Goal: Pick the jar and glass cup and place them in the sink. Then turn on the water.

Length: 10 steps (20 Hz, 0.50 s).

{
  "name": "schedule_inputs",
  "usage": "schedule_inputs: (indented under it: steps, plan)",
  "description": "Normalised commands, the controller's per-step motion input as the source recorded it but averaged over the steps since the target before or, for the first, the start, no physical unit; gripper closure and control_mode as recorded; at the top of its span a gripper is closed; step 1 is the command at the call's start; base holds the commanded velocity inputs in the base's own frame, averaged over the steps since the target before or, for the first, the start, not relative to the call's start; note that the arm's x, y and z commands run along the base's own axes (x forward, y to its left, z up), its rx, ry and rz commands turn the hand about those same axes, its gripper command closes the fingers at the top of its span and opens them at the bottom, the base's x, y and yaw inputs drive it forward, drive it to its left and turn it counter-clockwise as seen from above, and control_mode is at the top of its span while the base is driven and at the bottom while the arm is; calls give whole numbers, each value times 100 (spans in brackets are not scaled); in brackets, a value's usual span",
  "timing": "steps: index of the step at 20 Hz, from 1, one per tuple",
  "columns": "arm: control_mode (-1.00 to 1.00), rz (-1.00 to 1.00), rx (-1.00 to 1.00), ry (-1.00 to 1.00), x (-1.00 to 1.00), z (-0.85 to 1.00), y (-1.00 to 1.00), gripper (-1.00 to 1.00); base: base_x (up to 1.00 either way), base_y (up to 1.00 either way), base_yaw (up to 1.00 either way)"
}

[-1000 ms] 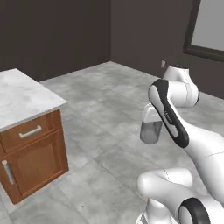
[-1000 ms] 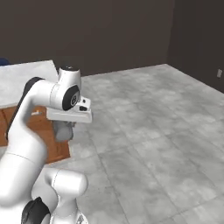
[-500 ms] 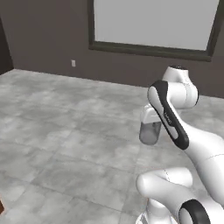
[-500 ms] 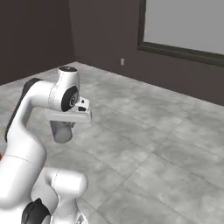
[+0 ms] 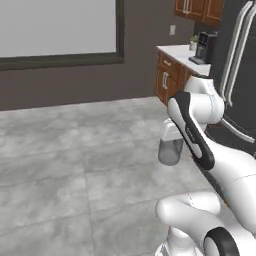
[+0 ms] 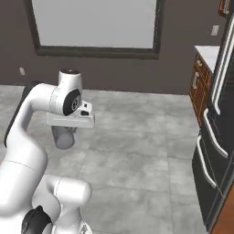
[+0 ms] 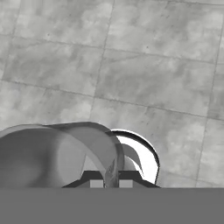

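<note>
Left base view: the white arm bends over a floor (image 5: 75, 165) of large grey, marbled stone tiles. Below its wrist hangs the cup (image 5: 171, 150), a smooth, translucent grey cylinder, upright and well above the floor. The gripper (image 5: 172, 136) sits right at the cup's top, mostly hidden by the arm's last link, so the fingers cannot be made out here. Behind are a dark wall with a broad pale window (image 5: 57, 27) in a dark frame, a wood cabinet (image 5: 170, 80) with a white top carrying a dark coffee machine (image 5: 202, 47), and a black fridge (image 5: 240, 75) with long silver handles.

Right base view: the cup (image 6: 64, 137) hangs straight below the flat white hand block, its upper end at the gripper (image 6: 66, 129). It is plain grey and see-through, with no brown bits visible. The same window (image 6: 93, 23), the fridge (image 6: 217, 137) and a strip of cabinet (image 6: 199, 87) stand along the right side and back.

Hand view: the camera looks down on the mottled floor (image 7: 144, 70). The cup (image 7: 65, 153) fills the lower left, a thin curved glass wall with a bright white curved part showing beside it on the right. The two dark fingertips of the gripper (image 7: 107, 181) stand close together at the bottom with the cup's wall pinched edge-on between them, so the hand is clenched on the cup's rim.
</note>
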Motion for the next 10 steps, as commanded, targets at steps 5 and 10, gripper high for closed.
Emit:
schedule_inputs:
  steps: [5,10]
  plan:
    - [100,0,0,0,0,0,0,100,-4,10,-97]
    - [100,0,0,0,0,0,0,100,-2,2,-100]
